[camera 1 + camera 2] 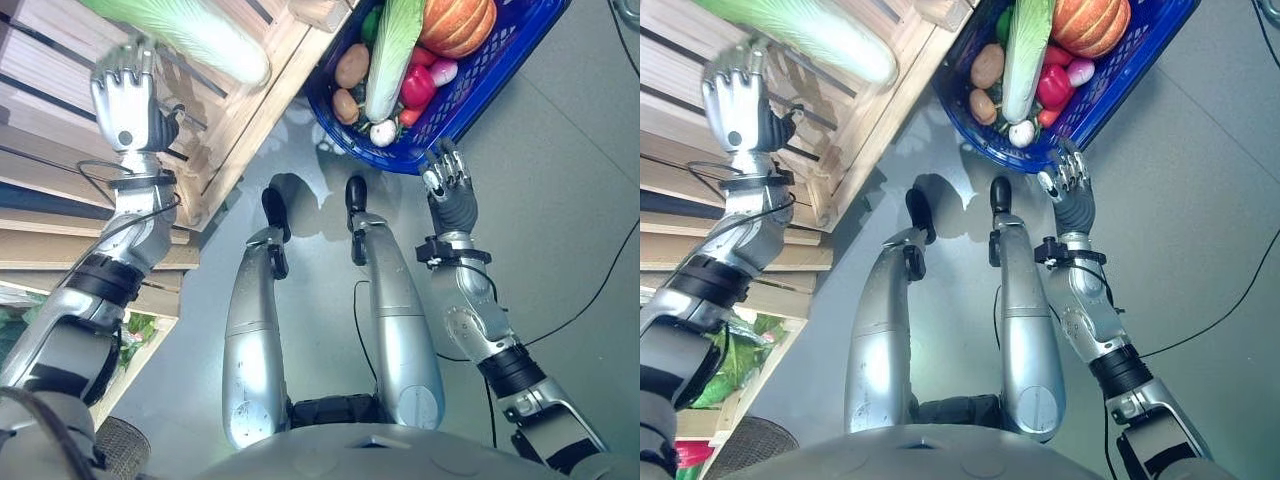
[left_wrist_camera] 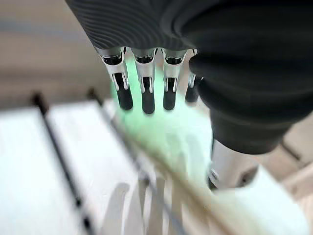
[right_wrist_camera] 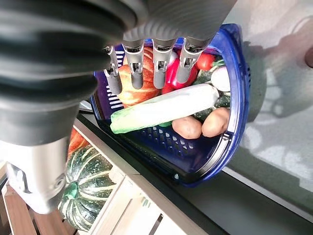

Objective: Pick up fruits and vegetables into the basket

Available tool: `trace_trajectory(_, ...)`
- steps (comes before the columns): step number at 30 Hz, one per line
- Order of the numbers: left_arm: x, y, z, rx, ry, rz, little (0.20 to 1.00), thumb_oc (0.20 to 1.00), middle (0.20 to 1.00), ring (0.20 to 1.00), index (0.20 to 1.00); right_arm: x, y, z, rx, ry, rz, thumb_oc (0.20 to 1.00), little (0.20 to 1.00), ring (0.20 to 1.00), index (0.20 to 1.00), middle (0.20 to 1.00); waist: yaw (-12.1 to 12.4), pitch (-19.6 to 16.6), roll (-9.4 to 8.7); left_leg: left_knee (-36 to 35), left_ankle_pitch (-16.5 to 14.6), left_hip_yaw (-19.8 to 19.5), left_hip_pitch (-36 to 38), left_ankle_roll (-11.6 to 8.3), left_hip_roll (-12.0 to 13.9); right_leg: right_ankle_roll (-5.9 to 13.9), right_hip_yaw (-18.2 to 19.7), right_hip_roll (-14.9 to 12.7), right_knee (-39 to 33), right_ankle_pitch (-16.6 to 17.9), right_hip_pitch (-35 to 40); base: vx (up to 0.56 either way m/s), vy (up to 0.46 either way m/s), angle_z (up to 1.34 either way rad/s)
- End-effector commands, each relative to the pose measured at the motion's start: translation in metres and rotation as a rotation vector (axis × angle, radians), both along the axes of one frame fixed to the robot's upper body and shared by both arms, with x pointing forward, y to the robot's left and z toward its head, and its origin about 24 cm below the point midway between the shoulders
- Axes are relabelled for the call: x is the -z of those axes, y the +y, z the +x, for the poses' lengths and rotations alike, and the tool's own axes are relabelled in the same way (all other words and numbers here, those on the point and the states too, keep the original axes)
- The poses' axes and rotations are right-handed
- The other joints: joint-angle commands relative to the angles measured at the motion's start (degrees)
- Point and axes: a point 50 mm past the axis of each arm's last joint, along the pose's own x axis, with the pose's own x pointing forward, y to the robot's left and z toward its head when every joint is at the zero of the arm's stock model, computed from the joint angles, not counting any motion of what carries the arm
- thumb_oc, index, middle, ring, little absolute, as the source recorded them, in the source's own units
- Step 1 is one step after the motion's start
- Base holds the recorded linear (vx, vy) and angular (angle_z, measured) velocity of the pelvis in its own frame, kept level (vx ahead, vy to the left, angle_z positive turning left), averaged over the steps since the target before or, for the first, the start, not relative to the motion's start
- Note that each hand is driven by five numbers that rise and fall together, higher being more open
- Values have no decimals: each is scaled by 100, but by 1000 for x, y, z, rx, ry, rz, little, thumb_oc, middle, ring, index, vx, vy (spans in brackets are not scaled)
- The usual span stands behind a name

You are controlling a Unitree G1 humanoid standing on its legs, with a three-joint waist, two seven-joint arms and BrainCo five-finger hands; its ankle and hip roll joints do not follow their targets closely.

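- One relation decides your next move: the pale green napa cabbage (image 1: 190,35) lies on the slatted wooden crate (image 1: 250,110), and your left hand (image 1: 125,95) sits right at its near flank, far nearer to it than the other hand.
- Its long axis runs nearly along the slats, from the crate's far left toward the corner beside the blue basket (image 1: 500,70); your left fingers (image 2: 144,90) point across that axis, not along it.
- In the left wrist view the fingers reach out straight over the cabbage with the thumb (image 2: 230,166) apart on its other side; nothing is pinched yet, and I cannot tell whether they touch the leaves.
- Your right hand (image 1: 447,180) hangs just at the basket's near rim, fingers relaxed and empty.
- The basket stands on the floor to the right of the crate, already holding a second napa cabbage (image 1: 392,50), an orange pumpkin (image 1: 457,25), two potatoes (image 1: 351,66) and a red pepper (image 1: 417,87).
- I judge you'll need to close round the cabbage's girth, then carry it rightward.
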Motion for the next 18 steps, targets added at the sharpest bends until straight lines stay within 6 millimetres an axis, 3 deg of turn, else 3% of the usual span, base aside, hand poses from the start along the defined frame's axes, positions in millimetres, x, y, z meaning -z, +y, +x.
trace_trajectory(1,-16,-1,-13,8,-127,159,1000,1000,1000,1000,1000,-15,-6,-14,-13,-109,36,1000,1000,1000,1000,1000,90,-272,-47,71,-307,202,9,-43,-145,341,-193,150,-393,152,419,0,0,0)
trace_trajectory(10,-29,-1,0,-87,23,408,1000,1000,1000,1000,1000,-15,-9,-12,-46,-86,20,1000,1000,1000,1000,1000,-63,-272,-53,169,-342,282,23,-35,-87,337,-133,143,-267,129,388,19,16,-2)
trace_trajectory(18,-38,5,20,-206,151,466,1000,1000,1000,1000,1000,-14,-7,-7,-62,-77,10,1000,1000,1000,1000,1000,-206,-272,-51,262,-370,369,-59,-26,-17,343,-60,130,-143,115,259,24,29,-7)
